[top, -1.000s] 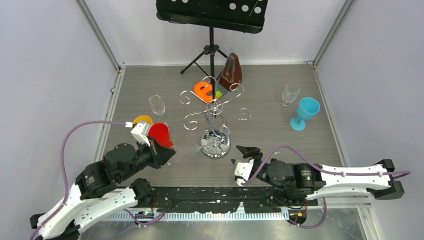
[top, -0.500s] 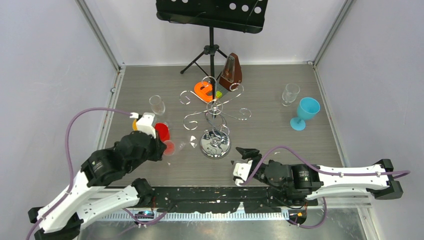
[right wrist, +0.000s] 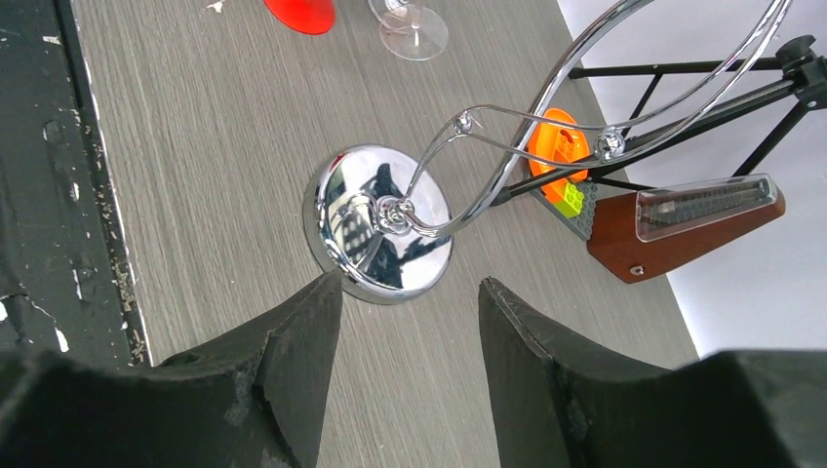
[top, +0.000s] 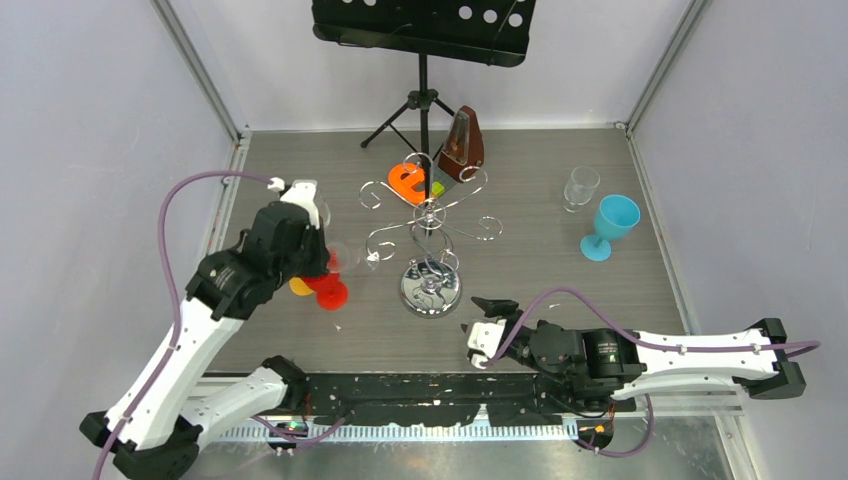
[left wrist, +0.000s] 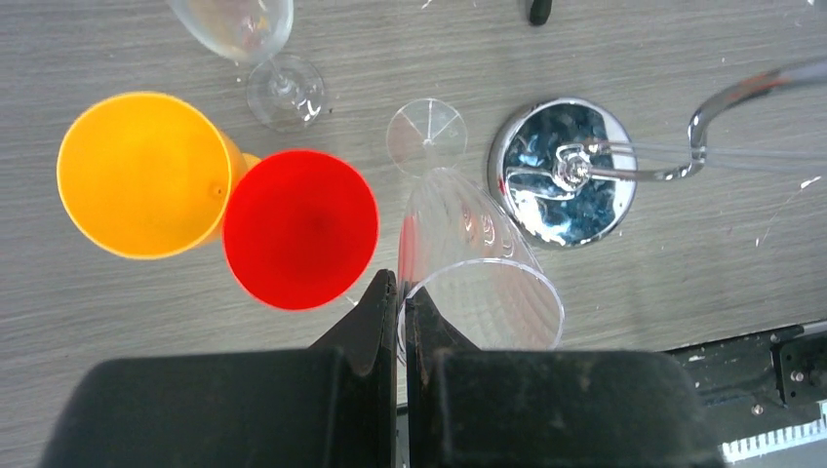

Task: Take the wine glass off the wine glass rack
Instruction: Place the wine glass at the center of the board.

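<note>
**Clear glass held by the rim, off the chrome tree**

Top view: the left gripper [top: 327,258] is clamped on the wine glass [top: 352,256], which lies tilted just ahead of its fingers. The glass is apart from the wine glass rack [top: 430,215], though in this view its foot reaches the rack's left scroll arm. A red goblet [top: 326,290] crowds the gripper's near side, and the arm hides most of a yellow cup [top: 299,287]. The right gripper [top: 484,315] sits low with fingers apart, holding nothing.

Left wrist view: the fingers [left wrist: 378,312] press together on the rim. The foot points away, just short of the rack's mirror base. I cannot tell whether the foot touches the table. The red goblet sits close beside the fingers and the yellow cup touches it. A clear flute [left wrist: 278,88] beyond is cut off at the frame edge.

Right wrist view: the rack base sits just beyond the parted fingers, and its scroll arms run out of frame. The table's black edge [right wrist: 39,195] runs alongside.
</note>
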